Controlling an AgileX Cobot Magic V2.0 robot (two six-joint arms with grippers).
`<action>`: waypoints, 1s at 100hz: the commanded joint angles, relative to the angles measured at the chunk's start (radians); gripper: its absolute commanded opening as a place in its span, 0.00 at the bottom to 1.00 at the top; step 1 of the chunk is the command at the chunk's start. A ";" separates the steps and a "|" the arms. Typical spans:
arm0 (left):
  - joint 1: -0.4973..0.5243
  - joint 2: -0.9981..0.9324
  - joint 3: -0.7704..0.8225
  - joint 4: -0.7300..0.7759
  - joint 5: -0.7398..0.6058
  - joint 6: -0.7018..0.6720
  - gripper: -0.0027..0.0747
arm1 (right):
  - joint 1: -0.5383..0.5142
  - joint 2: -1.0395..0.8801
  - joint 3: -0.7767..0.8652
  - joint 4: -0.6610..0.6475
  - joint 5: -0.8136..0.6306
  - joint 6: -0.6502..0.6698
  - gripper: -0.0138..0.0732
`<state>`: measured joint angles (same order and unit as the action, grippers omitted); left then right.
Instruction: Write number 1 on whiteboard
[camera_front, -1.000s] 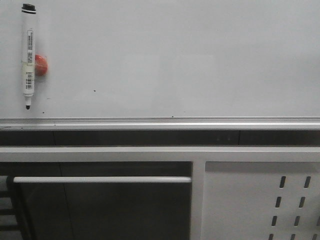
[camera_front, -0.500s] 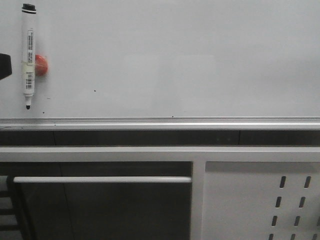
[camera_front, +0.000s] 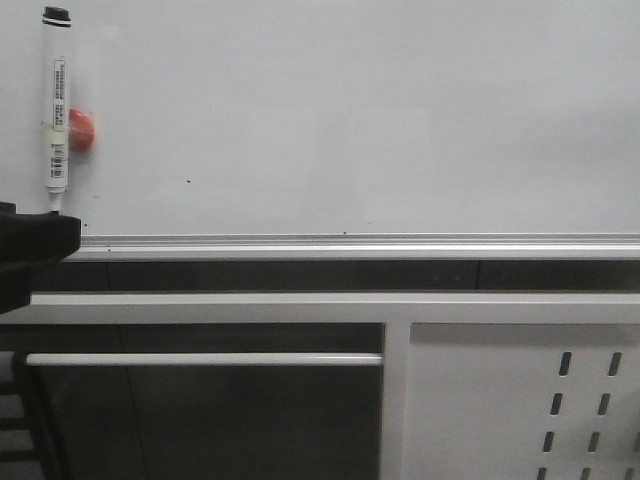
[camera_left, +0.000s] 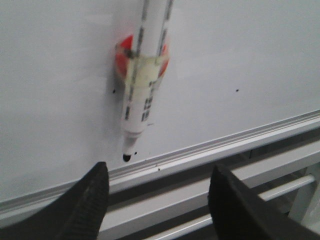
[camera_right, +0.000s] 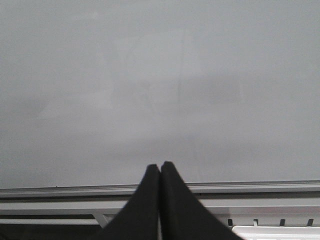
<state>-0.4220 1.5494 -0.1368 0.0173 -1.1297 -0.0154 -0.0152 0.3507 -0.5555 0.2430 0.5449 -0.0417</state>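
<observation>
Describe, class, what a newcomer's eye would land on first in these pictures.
First, the white marker pen with black cap, hanging tip-down at the upper left of the glossy off-white whiteboard, taped over a round red magnet. Next, the black left gripper, open just below the pen's tip. No digit is drawn yet.

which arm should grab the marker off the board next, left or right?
Left. Its claw is open just below the marker tip, fingers apart on either side. The right claw is shut and faces bare whiteboard, with no marker in its view. No 1 is drawn yet.
</observation>
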 joint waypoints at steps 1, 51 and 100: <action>-0.008 0.000 -0.019 -0.029 -0.234 -0.010 0.55 | 0.000 0.016 -0.034 0.006 -0.091 -0.017 0.08; -0.008 0.000 -0.116 -0.045 -0.234 -0.010 0.55 | 0.000 0.016 -0.034 0.006 -0.118 -0.023 0.08; -0.008 0.000 -0.120 -0.001 -0.234 -0.010 0.38 | 0.000 0.016 -0.034 0.006 -0.132 -0.023 0.08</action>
<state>-0.4220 1.5692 -0.2352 0.0170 -1.1387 -0.0167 -0.0152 0.3507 -0.5555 0.2430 0.5010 -0.0554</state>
